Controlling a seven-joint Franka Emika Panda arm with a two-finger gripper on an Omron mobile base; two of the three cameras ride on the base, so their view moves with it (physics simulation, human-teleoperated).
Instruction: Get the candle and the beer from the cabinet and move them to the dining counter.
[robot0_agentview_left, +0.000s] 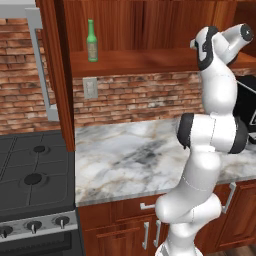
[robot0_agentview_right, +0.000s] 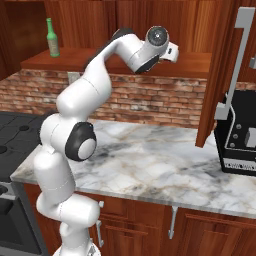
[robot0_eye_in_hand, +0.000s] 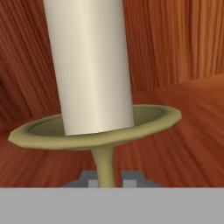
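Cream-white candle (robot0_eye_in_hand: 89, 65) is pinched at its brass stem by the gripper (robot0_eye_in_hand: 106, 180), right of the beer (robot0_agentview_left: 92, 41) in the cabinet (robot0_agentview_left: 135, 60).

Glossy white rounded arm (robot0_agentview_left: 210, 135) with dark joint bands.

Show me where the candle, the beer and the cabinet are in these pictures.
candle (robot0_eye_in_hand: 89, 65), hand view, on the cream wax body.
beer (robot0_agentview_left: 92, 42), left base view, on the green bottle's body.
cabinet (robot0_agentview_right: 75, 59), right base view, on the bare wooden shelf.
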